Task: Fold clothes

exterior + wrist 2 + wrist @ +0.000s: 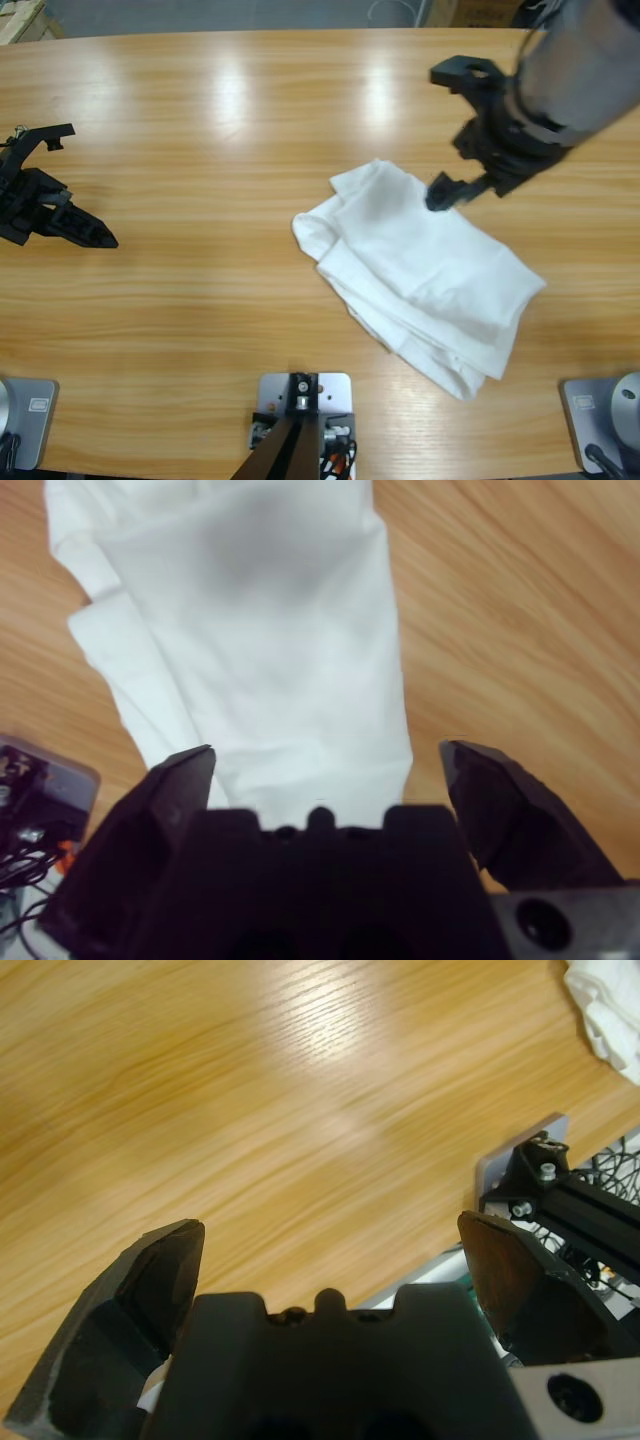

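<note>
White folded T-shirt (420, 275) runs lengthwise away beneath the spread, empty right gripper (325, 770); only the left wrist view shows the left gripper (330, 1250) parted.

T-shirt (605, 1010) cut by frame edge

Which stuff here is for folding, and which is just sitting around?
For the job:
- white T-shirt, folded flat on the table
- right gripper, open over it
- left gripper, open, far from it

Just there:
- wooden table
</note>
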Controlling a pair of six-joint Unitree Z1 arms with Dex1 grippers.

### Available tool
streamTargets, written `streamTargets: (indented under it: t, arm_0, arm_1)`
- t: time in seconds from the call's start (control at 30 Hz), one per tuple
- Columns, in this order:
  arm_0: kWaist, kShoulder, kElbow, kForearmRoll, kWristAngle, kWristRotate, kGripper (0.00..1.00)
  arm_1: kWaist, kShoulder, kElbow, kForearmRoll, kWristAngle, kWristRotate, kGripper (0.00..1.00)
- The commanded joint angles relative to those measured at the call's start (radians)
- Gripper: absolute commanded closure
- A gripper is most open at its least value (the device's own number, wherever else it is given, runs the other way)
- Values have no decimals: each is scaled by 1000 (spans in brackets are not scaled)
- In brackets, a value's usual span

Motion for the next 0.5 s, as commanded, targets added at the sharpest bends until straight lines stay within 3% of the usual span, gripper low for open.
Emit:
streamTargets:
  t: [0.03,0.27,0.5]
  arm_0:
    - [-17,20,11,-8,-7,-4,0]
    - [-29,17,11,-8,-7,-4,0]
    - [-29,18,11,-8,-7,-6,0]
  arm_1:
    - [-3,-186,370,-179,52,128,87]
    - [12,-121,461,-268,88,150,86]
    - [124,-5,475,-311,150,230,82]
